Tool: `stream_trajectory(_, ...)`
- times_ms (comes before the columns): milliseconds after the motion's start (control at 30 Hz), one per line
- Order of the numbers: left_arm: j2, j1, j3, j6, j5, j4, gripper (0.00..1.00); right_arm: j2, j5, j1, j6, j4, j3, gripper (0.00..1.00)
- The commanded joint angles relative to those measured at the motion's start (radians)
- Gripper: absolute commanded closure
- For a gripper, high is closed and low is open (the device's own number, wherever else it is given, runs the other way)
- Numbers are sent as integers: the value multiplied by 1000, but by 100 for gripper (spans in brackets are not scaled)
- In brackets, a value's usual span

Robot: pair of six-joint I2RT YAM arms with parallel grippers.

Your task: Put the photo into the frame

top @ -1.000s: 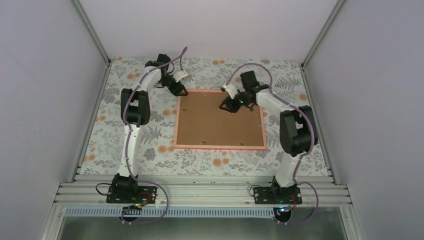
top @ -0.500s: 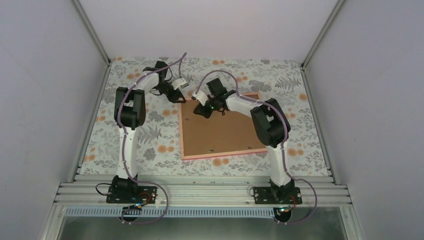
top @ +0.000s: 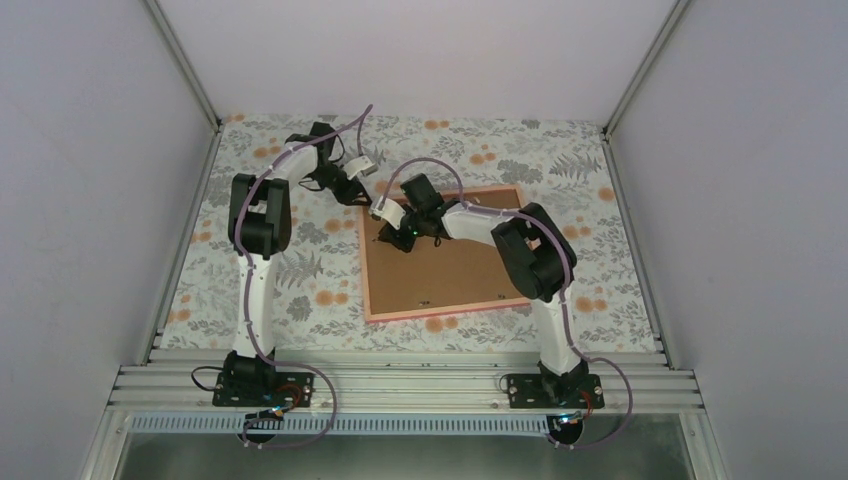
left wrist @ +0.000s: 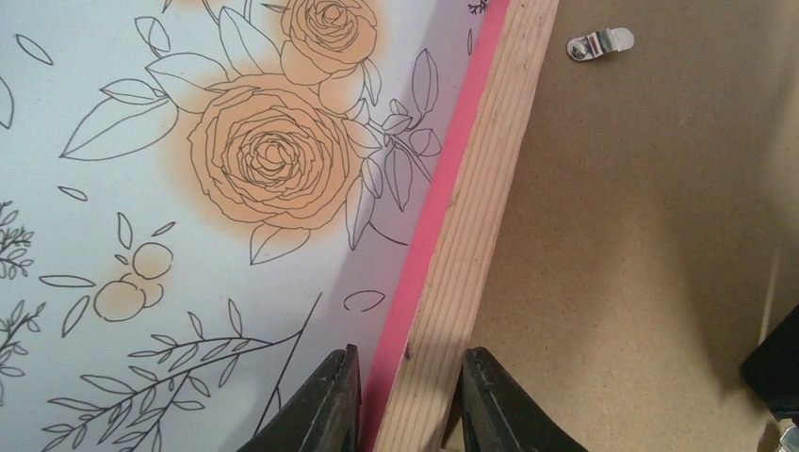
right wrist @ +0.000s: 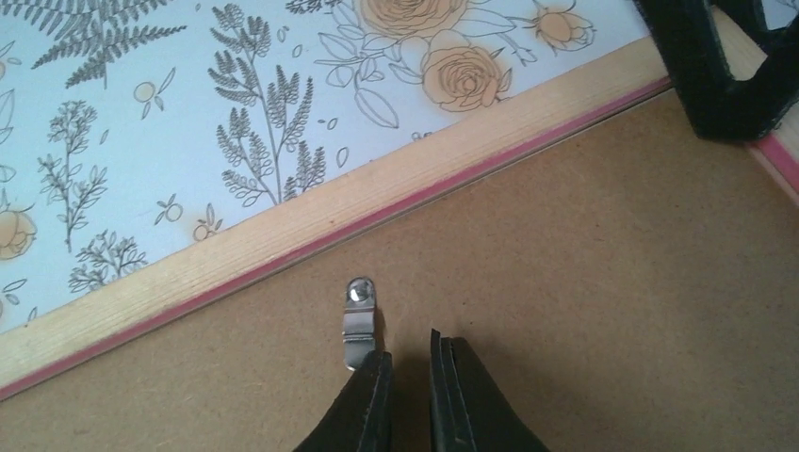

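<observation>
The frame point(top: 440, 312) lies face down and slightly skewed on the flowered tablecloth, its brown backing board point(top: 450, 265) up. The photo is out of view. My left gripper point(top: 362, 198) is at the frame's far left corner. In the left wrist view it point(left wrist: 407, 400) is shut across the frame's wooden rail point(left wrist: 471, 217), one finger on the pink outer side and one on the board side. My right gripper point(top: 388, 236) rests on the backing board just inside that corner. Its jaws point(right wrist: 410, 377) are slightly open with nothing between them, the left fingertip touching a metal clip point(right wrist: 359, 320).
A second metal clip point(left wrist: 600, 42) sits on the board near the rail. The left gripper's black fingers point(right wrist: 716, 75) show at the top right of the right wrist view. Grey walls enclose the table on three sides.
The frame has turned slightly. My right gripper moved left along the board's far edge and partly closed. My left gripper closed on the frame's corner rail.
</observation>
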Motion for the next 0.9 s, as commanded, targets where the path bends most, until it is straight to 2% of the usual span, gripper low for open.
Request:
stream_trajectory(0, 87, -8, -28, -4, -117, -57, 74, -30, 17, 26, -42, -11, -64, 89)
stream_trajectory(200, 98, -9, -9, -14, -119, -62, 75, -32, 3, 55, -54, -13, -60, 89)
stream_trajectory(433, 110, -11, 10, -16, -124, -73, 75, 2, -21, 66, -36, -33, -3, 96)
stream_trajectory(567, 113, -11, 14, -15, -121, -76, 76, -31, -107, 68, -71, -57, -23, 95)
stream_trajectory(867, 122, -11, 30, -15, -123, -86, 76, -93, -113, 35, -18, -79, 16, 92)
